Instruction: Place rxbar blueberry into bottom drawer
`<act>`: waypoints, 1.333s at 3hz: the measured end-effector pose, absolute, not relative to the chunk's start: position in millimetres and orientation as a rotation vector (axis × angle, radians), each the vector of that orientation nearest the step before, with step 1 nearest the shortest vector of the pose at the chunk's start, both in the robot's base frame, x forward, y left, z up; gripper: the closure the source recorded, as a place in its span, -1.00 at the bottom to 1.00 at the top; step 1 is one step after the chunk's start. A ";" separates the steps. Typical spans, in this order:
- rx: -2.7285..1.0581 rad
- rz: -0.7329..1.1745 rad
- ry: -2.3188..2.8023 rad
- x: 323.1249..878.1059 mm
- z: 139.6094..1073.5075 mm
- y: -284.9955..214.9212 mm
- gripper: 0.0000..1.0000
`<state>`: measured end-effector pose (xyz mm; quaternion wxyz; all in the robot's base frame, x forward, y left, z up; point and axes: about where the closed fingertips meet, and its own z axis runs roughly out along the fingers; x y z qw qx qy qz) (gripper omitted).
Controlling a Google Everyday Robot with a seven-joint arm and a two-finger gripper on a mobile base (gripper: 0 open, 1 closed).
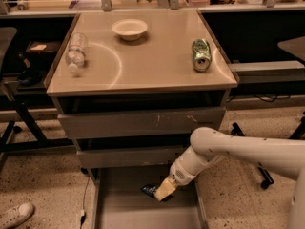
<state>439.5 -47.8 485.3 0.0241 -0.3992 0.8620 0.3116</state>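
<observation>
The cabinet has a smooth, tan, flat top (157, 75) carrying a shallow round pale bowl (129, 28) at the far centre, a clear plastic bottle (76, 51) lying on its side at the left, and a dented green can (201, 54) lying at the right. Below the top, two grey metal drawer fronts (143, 123) are stacked, each slightly ajar. The bottom drawer (138, 213) is pulled out toward the near side, a wide tray with a flat grey floor and thin side walls. The arm (248, 151), a smooth white rounded tube, enters from the right, bends at a bulbous joint and slopes down and left over the open tray. The gripper (164, 191), a pale tan wedge, points down-left inside the bottom drawer, near its far edge. The rxbar blueberry (148, 190), a flat dark navy wrapper, sits at the gripper tip, protruding to its left, within the bottom drawer. The gripper is shut and appears clamped on the bar.
</observation>
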 end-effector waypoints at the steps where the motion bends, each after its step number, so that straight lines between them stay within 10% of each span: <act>1: -1.153 1.034 2.661 446.8 431.3 -40.6 1.00; 4: -1.070 1.182 2.640 445.3 364.7 -21.5 1.00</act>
